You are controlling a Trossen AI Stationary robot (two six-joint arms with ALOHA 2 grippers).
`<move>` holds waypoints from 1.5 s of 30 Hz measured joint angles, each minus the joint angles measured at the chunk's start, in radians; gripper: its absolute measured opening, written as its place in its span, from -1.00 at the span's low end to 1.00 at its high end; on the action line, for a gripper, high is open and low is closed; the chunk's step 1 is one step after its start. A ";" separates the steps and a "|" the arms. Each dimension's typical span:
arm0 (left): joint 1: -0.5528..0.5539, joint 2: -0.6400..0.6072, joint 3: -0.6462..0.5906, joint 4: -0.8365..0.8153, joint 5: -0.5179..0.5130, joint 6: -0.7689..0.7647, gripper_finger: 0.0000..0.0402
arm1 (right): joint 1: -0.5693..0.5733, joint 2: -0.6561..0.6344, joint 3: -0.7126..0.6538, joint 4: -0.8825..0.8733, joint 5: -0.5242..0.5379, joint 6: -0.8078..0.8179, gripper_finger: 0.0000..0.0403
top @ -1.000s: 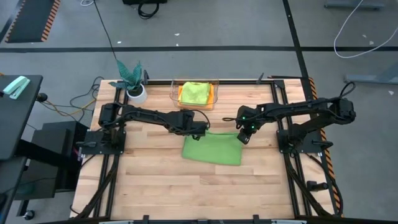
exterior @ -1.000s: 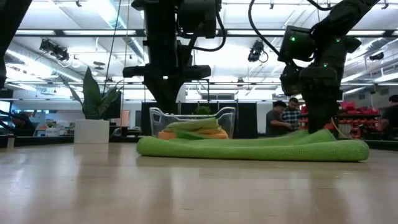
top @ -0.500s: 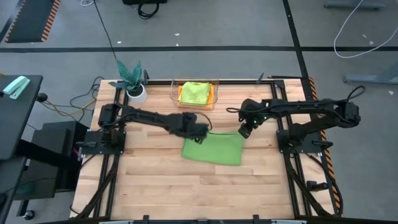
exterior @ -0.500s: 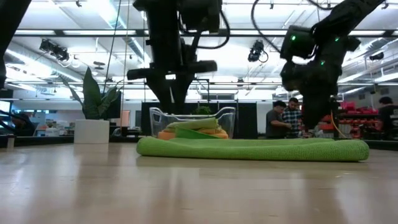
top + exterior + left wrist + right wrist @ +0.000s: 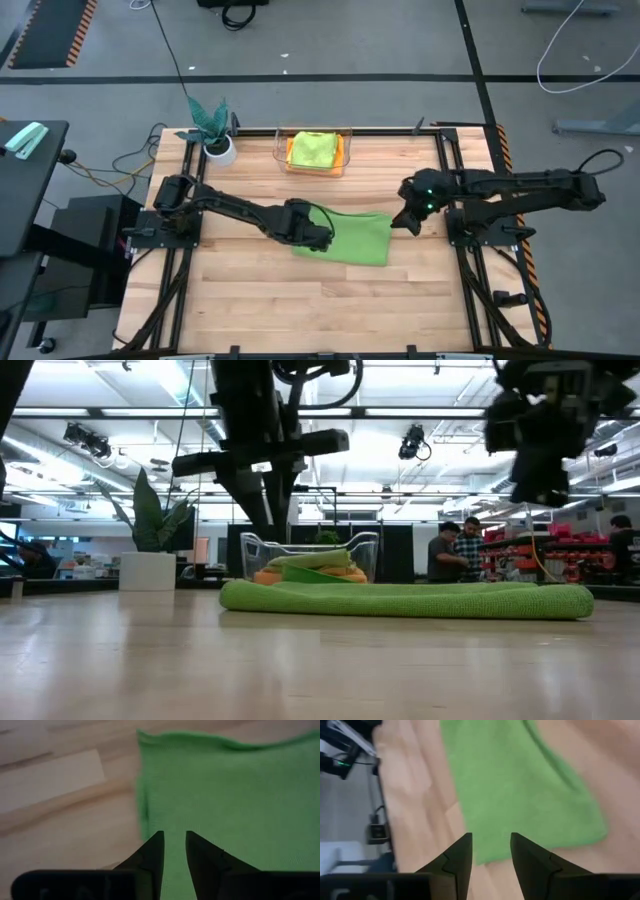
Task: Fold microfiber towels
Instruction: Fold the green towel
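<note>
Green cloth, the larger mid-green towel, lies flat on the wooden surface, near the clear bin with the other towels, so that its edges can be reached. The left gripper is over its left edge, fingers slightly apart, holding nothing. The right gripper, released, has moved off the right edge and away since a moment ago.

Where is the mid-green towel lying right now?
In the high view the mid-green towel lies flat mid-table, just in front of the clear bin, between the left gripper and right gripper.
</note>
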 joint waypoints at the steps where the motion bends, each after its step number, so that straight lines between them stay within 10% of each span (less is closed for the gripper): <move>1: 0.000 0.000 0.000 -0.011 -0.012 -0.017 -0.58 | 0.010 -0.027 -0.030 0.022 -0.009 0.032 -0.30; 8: 0.028 0.000 0.000 -0.025 -0.044 0.024 -0.64 | 0.074 -0.221 -0.219 0.227 -0.018 0.316 -0.30; 24: 0.104 0.000 0.000 0.164 -0.014 0.475 -0.97 | 0.271 -0.290 -0.268 0.197 0.385 0.730 -0.30; 34: 0.178 -0.022 0.000 0.541 0.290 0.776 -0.87 | 0.290 -0.290 -0.268 0.209 0.460 0.727 -0.30; 45: 0.272 -0.232 0.001 0.752 0.295 0.807 -0.92 | 0.290 -0.291 -0.267 0.214 0.459 0.485 -0.30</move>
